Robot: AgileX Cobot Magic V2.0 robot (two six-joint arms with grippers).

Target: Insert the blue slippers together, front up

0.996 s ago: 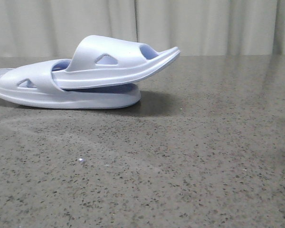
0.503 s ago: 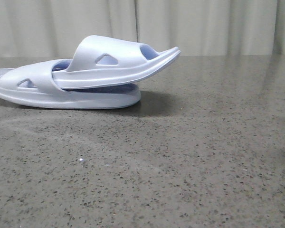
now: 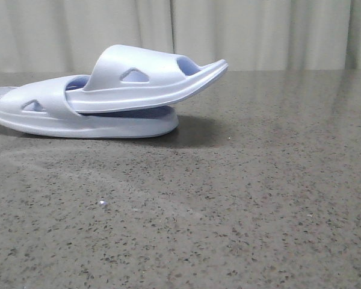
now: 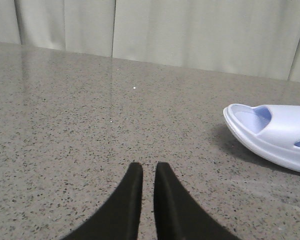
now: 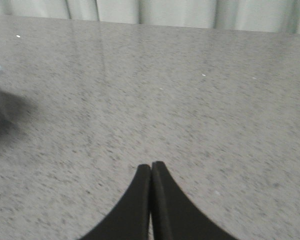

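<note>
1. The left gripper (image 4: 144,175) has its fingers almost together with only a thin gap, holding nothing; the right gripper (image 5: 151,172) is pressed fully together, also empty.
2. The slippers (image 3: 108,99) sit at the far left of the table (image 3: 240,205), already nested: the upper one is pushed under the lower one's strap, its toe tilted up to the right, which looks like the "front up" result the task wants.
3. Since the pair holds itself together, neither gripper needs to touch it; that likely explains why both are clear.
4. Both arms are out of the front view; each wrist camera looks low across bare tabletop, so the arms appear pulled back near the table's near side, well apart from the slippers.
5. In the left wrist view only one slipper's end (image 4: 270,132) shows, off to the side.
</note>
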